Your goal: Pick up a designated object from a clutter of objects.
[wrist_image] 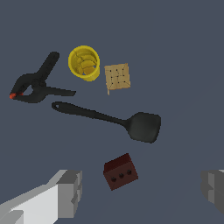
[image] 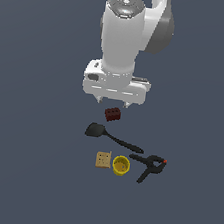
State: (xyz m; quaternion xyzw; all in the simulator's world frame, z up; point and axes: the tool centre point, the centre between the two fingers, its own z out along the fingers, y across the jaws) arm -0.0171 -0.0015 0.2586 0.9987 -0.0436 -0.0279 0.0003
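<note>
The claw [image: 112, 103] hangs above the desk [image: 28, 147] with its two fingers spread wide and nothing between them. In the wrist view one finger [wrist_image: 70, 192] and the other [wrist_image: 214, 190] stand well apart, and the dark red-brown brick [wrist_image: 120, 171] lies between them, nearer the first. In the exterior view the brick [image: 113, 114] sits just below the fingertips, not yet touched.

The step in hand looks like the descent onto the brick. To do it well, the claw should probably shift so the brick is midway between the fingers. The brick lies skewed to the line between them, so a small wrist turn would let the pads meet two flat, opposite faces rather than corners. It should come straight down and close only once the fingertips are below the brick's top edge.

Taking the brick as landmark: the black spatula [wrist_image: 109, 119] is the nearest neighbour, its blade close by but apart, so a vertical approach should clear it. Beyond the spatula lie the tan square block [wrist_image: 117, 77] and the yellow cup [wrist_image: 84, 62], close together. The black clamp [wrist_image: 35, 85] with orange tips is farthest.

The cup is the only container. It stands upright and open; yellow shapes show inside, but whether they are contents or its own floor I cannot tell.
</note>
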